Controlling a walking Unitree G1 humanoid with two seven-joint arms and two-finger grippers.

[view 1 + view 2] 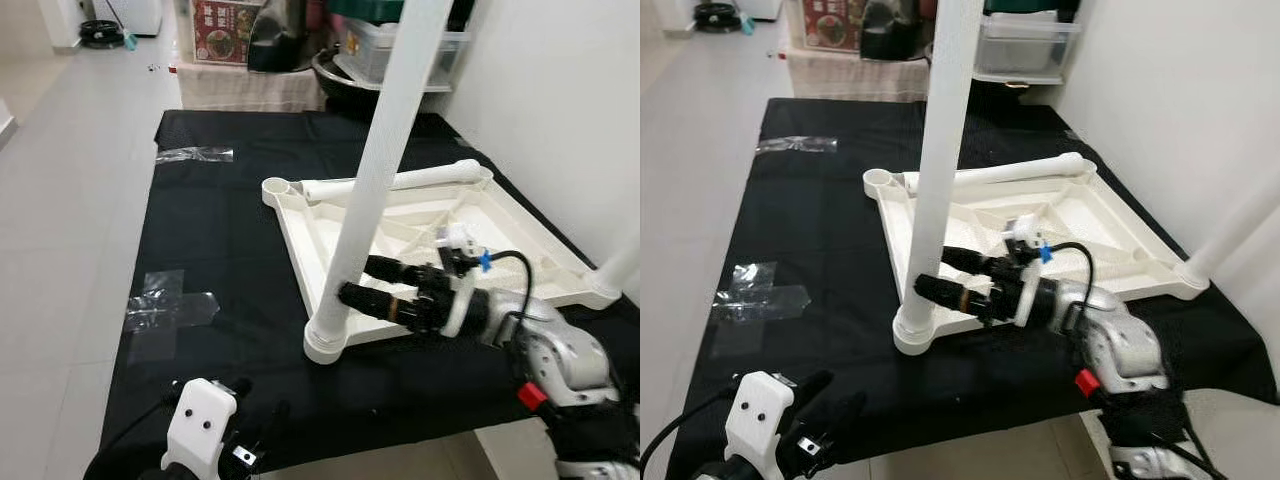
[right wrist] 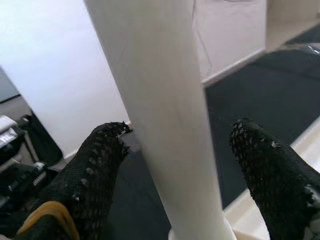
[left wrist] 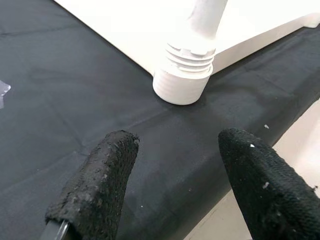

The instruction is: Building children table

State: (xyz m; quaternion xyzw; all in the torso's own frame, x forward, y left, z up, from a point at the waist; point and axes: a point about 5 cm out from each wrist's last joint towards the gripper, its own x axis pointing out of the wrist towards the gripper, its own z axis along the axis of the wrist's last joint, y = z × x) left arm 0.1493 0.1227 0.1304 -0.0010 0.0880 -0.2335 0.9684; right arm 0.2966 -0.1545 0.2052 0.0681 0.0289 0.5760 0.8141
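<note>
A white children's table top (image 1: 300,240) lies upside down on a black cloth (image 1: 220,250). One white leg (image 1: 385,150) stands upright in the near corner socket (image 1: 327,340). My right gripper (image 1: 355,280) is open, with a black finger on each side of that leg low down; in the right wrist view the leg (image 2: 165,115) passes between the fingers (image 2: 95,175) with a gap on both sides. A second leg (image 1: 400,182) lies along the far rim. A third leg (image 1: 622,262) rises at the right corner. My left gripper (image 3: 177,140) is open, low at the cloth's near edge, facing the socket (image 3: 182,80).
Clear tape patches (image 1: 170,310) are stuck on the cloth's left side, another (image 1: 195,154) at the far left. A white wall runs along the right. Storage boxes (image 1: 400,45) and clutter stand beyond the cloth. Tiled floor (image 1: 60,200) lies to the left.
</note>
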